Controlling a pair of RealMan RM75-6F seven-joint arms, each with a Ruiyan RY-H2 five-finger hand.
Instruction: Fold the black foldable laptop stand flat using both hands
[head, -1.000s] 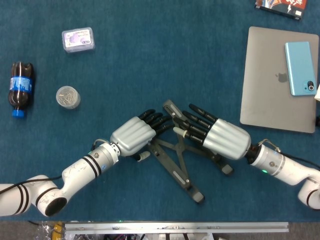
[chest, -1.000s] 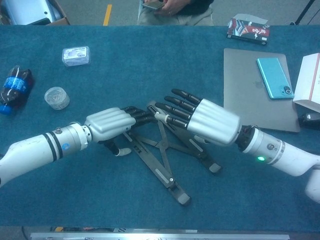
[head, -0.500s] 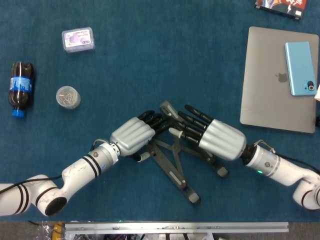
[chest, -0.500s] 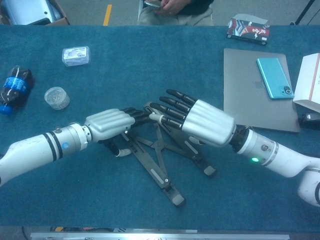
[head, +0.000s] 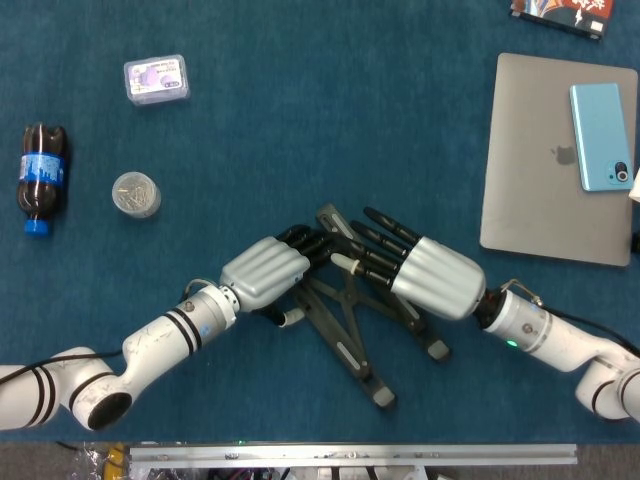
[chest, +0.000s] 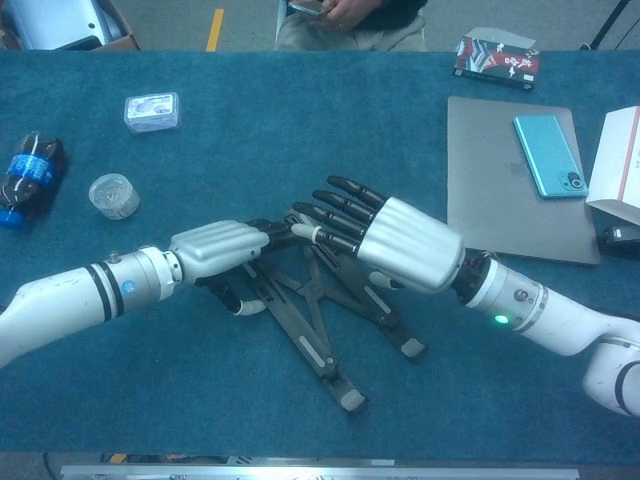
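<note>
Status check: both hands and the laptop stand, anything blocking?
Left hand and right hand both on the black laptop stand. Stand's legs splayed, not flat yet. Nothing in the way.

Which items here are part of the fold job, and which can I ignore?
Job:
laptop stand
left robot hand
right robot hand

Lying about:
cola bottle
small round jar
clear plastic box
closed laptop
blue phone on it
</note>
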